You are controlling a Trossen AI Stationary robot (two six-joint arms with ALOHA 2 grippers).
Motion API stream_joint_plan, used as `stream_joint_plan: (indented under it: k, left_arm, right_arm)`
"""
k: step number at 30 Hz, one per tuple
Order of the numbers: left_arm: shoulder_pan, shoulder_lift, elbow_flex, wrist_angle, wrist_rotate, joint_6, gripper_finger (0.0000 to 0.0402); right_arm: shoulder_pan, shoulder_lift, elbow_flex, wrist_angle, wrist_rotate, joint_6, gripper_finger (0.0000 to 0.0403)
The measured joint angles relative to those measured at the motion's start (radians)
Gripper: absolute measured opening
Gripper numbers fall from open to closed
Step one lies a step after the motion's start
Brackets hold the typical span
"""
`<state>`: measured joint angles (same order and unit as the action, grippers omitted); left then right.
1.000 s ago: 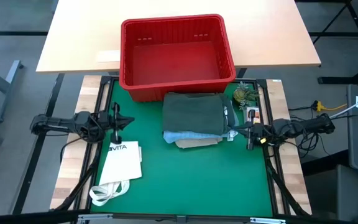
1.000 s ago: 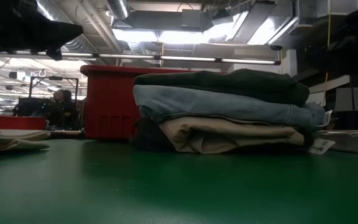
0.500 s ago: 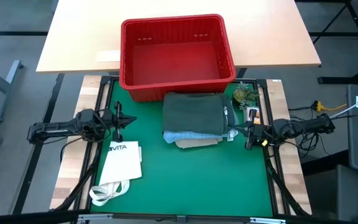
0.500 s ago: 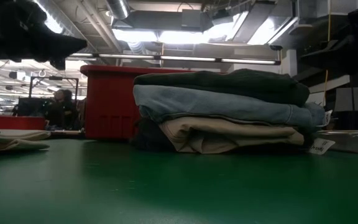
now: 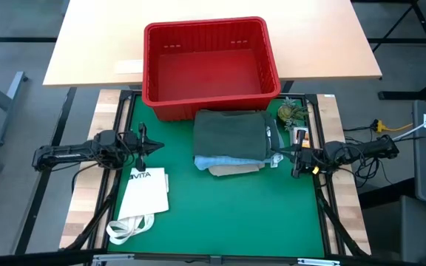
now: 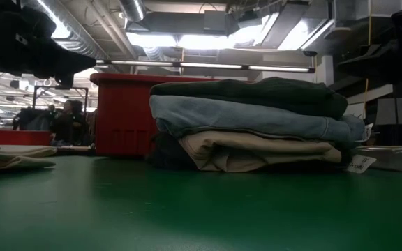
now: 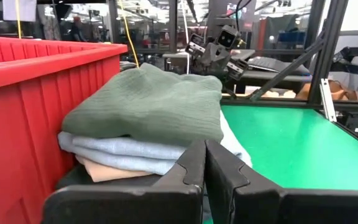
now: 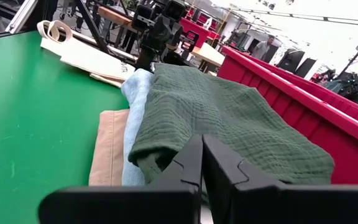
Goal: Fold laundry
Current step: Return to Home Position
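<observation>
The laundry is a folded stack (image 5: 231, 140) lying on the green mat (image 5: 220, 214). A dark green-grey piece (image 7: 154, 102) is on top, then a light blue piece (image 6: 250, 118), then a beige piece (image 6: 257, 150), with a dark piece (image 6: 162, 153) at the bottom. My left gripper (image 5: 154, 145) is shut and points level at the stack from the table's left, well short of it; its fingers (image 7: 194, 163) hold nothing. My right gripper (image 5: 279, 157) is shut too, level, close by the stack's right side, with nothing between its fingers (image 8: 194, 158).
A red basket (image 5: 209, 66) stands just beyond the stack at the far edge. A white tote bag (image 5: 143, 196) lies at the near left of the mat. Small odds and tags (image 5: 294, 122) sit at the far right corner. A person (image 6: 65, 122) shows in the room behind.
My left arm has swung a little and sunk slightly, so its shut gripper has turned more squarely toward the laundry stack. The stack, the bag and the basket have stayed where they were.
</observation>
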<state>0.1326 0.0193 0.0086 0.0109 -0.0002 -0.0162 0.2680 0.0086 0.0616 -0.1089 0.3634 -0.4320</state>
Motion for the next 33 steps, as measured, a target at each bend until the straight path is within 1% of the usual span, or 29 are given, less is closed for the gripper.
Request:
stream_joint_plan:
  k: [33]
  left_arm:
    - [0.000,0.000,0.000,-0.002,-0.020,-0.001,0.0000]
  right_arm:
    - [0.000,0.000,0.000,-0.003,0.009,-0.001,0.0012]
